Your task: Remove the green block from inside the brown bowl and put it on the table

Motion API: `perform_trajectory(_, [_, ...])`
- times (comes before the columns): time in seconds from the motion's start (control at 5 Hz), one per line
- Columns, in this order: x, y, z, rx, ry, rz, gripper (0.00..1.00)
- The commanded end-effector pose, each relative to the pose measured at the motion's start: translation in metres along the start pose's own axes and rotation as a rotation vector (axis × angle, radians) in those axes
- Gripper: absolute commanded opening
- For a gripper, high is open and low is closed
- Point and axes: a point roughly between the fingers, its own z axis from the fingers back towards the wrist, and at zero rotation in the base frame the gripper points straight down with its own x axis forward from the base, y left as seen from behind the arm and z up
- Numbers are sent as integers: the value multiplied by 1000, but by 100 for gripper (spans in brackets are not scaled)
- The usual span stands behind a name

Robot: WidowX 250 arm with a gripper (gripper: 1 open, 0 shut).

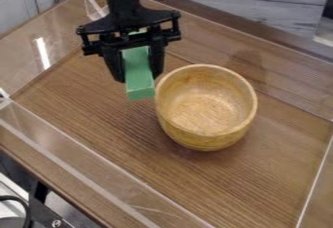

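My black gripper (135,64) hangs pointing down over the table (92,125), just left of the brown bowl (205,105). It is shut on the green block (138,74), which dangles below the fingers with its lower end a little above the wood. The block sits close beside the bowl's left rim, outside it. The light tan bowl stands upright with nothing showing inside it.
Low clear acrylic walls (53,134) run along the table's front and left edges. A pale wall and shelf lie behind the table at the top right. Dark cabling and hardware show at the bottom left corner.
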Motion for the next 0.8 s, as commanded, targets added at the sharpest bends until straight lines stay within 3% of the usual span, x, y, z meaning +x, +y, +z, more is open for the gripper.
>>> perform_trajectory(0.0, [2, 2, 11, 0, -60, 18, 0])
perform_trajectory(0.2, [-1, 5, 16, 10, -82, 42, 0])
perform_trajectory(0.6, [-7, -12, 9, 23, -116, -26, 0])
